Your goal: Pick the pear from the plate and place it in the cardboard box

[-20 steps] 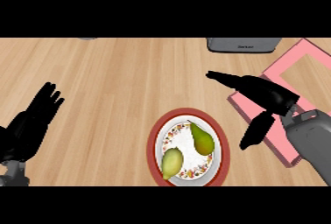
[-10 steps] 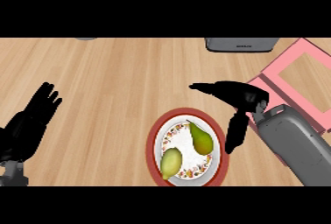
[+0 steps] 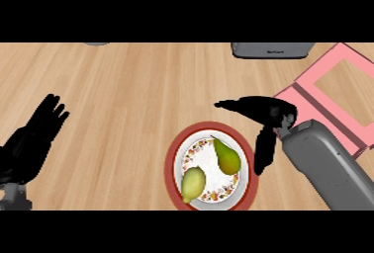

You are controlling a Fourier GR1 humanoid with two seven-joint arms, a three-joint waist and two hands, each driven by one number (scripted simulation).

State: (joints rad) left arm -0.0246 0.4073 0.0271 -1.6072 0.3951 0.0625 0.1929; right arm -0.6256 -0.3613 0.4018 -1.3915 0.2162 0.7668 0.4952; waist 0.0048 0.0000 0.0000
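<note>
Right hand [image 3: 264, 111] nearer tapered green pear [image 3: 227, 158]

The right hand [image 3: 264, 112] hangs with relaxed fingers and thumb outstretched; the left hand [image 3: 35, 136] rests open, fingers up.

**Pear** [image 3: 227, 158]: green and elongated, lying on its side. The narrow stem end points to 11 o'clock and the broad end to 5 o'clock. It sits in the 2 o'clock part of the plate's centre. A yellower fruit [image 3: 193, 181] lies apart from it at its 7 o'clock.

**Plate** [image 3: 171, 165]: round, with a red-brown rim and a white centre ringed by a flowered band. It lies flat on the counter.

**Box** [image 3: 332, 111]: pink and open, apparently with its lid panel folded outward. It stands at 2 o'clock from the plate, well apart from the pear.
</note>
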